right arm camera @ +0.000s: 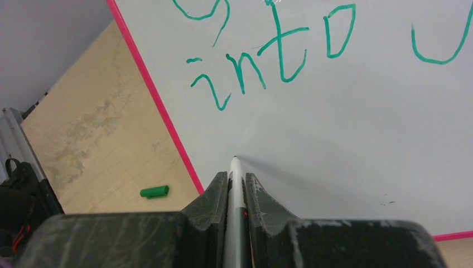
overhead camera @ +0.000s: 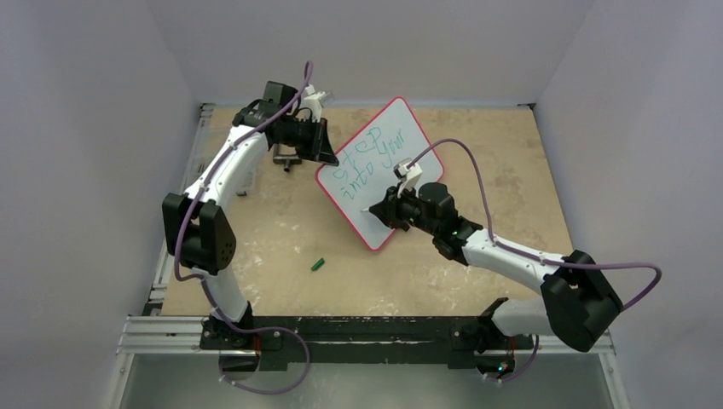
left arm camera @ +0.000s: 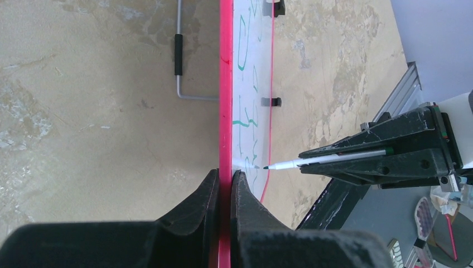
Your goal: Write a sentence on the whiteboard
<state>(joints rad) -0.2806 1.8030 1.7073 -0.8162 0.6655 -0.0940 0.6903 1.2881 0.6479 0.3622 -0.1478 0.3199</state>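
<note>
Clearance between nib and writing face is deciding the coming stroke. The slim white marker with a green tip [right arm camera: 235, 166] is pointing its long axis almost square at the flat white rectangular whiteboard with a thin red rim [right arm camera: 362, 139]. Its nib is sitting at the surface or just off it, and I cannot tell which. The right tool [right arm camera: 236, 177] is clamping the marker barrel with both jaws pressed against it, so the right arm is the nearer one to the blank strip. The left tool [left arm camera: 225, 174] is pinching the red rim at the opposite edge, jaws closed on it, holding the whiteboard tilted up over the sandy-brown bench [right arm camera: 83, 128]. The green handwritten sentence [right arm camera: 268, 61] is showing 2 lines, "step" and "into your". The blank area for line 3 is lying directly ahead of the nib, below the "i" of "into", and running rightward. A small green plastic cap [right arm camera: 154, 192] is lying on the bench, apart from the board.
</note>
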